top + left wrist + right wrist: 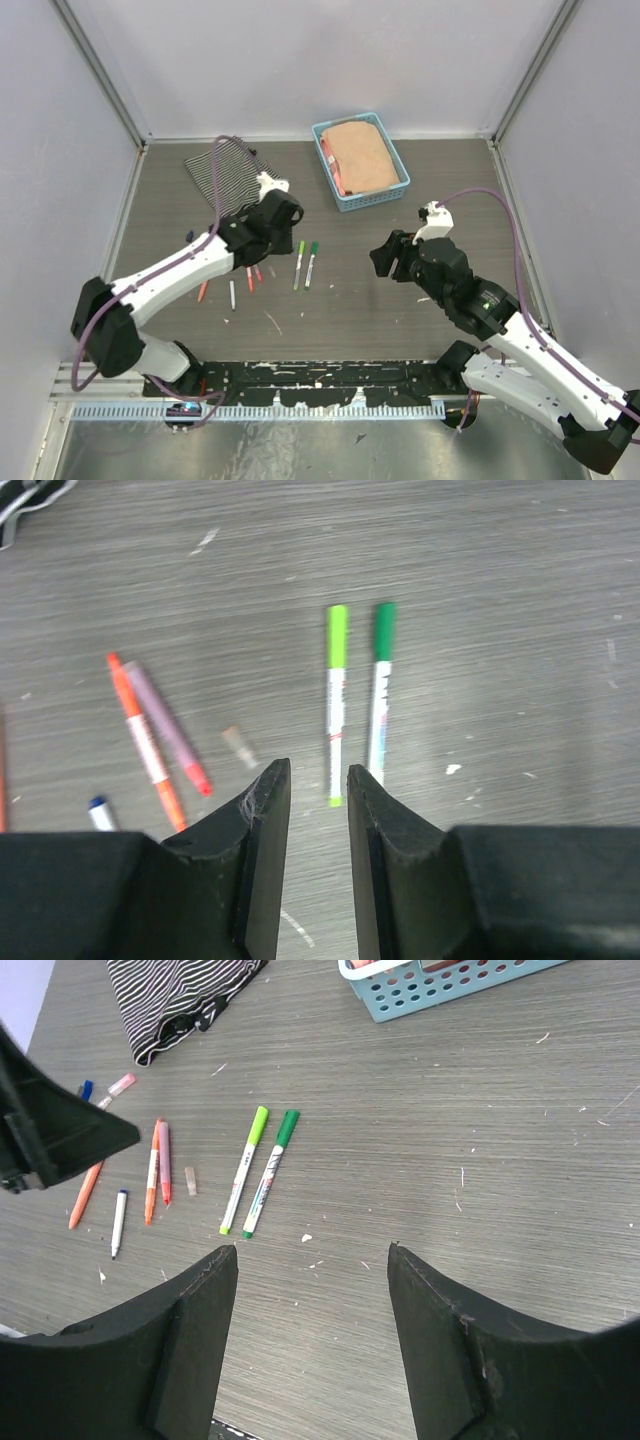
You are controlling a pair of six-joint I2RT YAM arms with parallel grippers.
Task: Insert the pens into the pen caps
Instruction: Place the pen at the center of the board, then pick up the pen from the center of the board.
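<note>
Fingers on my left arm stand slightly apart, empty, moving well above the surface for the next pick. Right fingers spread wide, empty, waiting. Light-green pen and dark-green pen lie parallel mid-surface, apparently capped. Orange pen and pink pen lie toward the left edge, one cap beside them.

Matt wood-grain table; smooth plastic pens; striped cloth
</note>
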